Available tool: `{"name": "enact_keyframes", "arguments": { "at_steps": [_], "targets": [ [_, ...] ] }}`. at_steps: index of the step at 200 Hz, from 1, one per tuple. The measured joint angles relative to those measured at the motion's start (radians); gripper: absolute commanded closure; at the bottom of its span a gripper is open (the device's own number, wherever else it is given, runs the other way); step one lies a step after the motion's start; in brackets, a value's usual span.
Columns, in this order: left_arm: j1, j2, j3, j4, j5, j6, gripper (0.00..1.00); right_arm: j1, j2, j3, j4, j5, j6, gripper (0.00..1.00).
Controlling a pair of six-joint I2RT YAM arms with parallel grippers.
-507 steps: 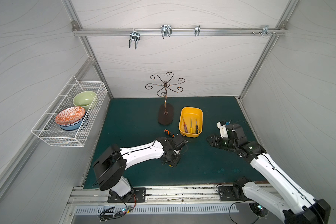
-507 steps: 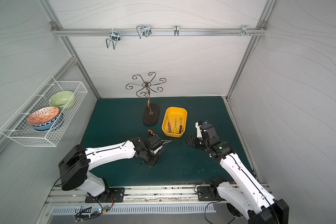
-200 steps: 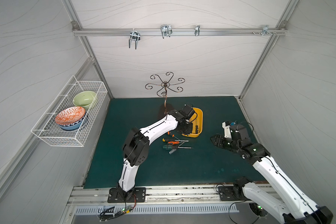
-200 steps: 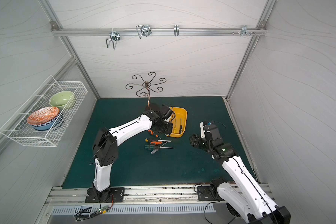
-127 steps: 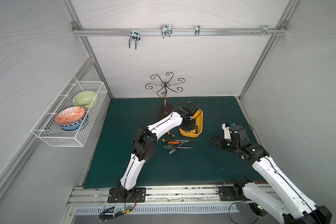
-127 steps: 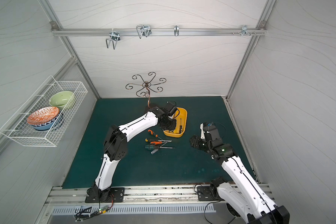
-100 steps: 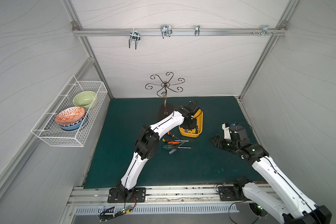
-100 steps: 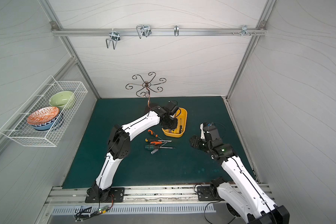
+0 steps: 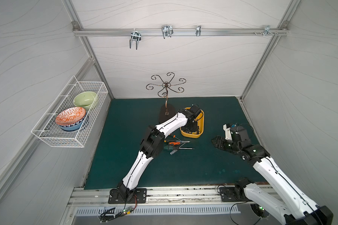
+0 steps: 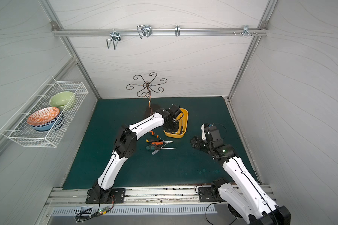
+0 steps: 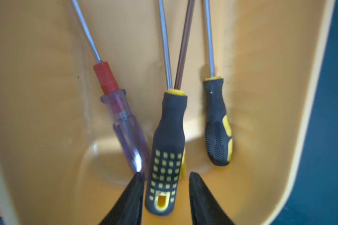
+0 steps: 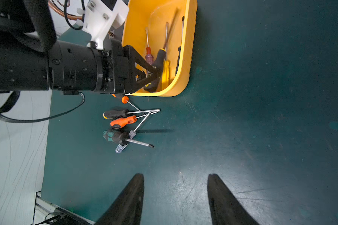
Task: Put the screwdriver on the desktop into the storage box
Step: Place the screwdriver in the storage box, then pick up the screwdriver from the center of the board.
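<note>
White left arm [image 9: 172,123] outstretched, fingers [image 11: 131,198] parted

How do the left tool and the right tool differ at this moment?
The left tool is down inside the storage box, while the right tool hangs over bare desktop. The left tool's jaws flank the handle of the dotted black-and-yellow screwdriver with a small gap on each side; the right tool's jaws have nothing between them. Shared: both are open and grip nothing.
</note>
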Motion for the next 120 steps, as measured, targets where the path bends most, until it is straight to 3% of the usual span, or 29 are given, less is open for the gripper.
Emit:
{"name": "enact_keyframes", "arguments": {
  "at_steps": [27,44,96,120],
  "targets": [
    [0.0,-0.034,-0.011,0.011,0.0,0.001,0.51,0.0,0.001,0.0,-0.002,0.0,-0.001,0.44],
    [0.0,-0.125,-0.084,0.051,-0.001,0.001,0.51,0.0,0.006,0.0,-0.005,0.0,-0.002,0.44],
    [0.0,-0.674,-0.573,0.311,-0.023,0.04,0.56,0.0,0.064,0.031,-0.032,-0.012,-0.014,0.43],
    [0.006,-0.851,-0.785,0.413,-0.023,0.117,0.55,0.013,0.101,0.053,-0.039,-0.023,-0.025,0.43]
  ]
}}
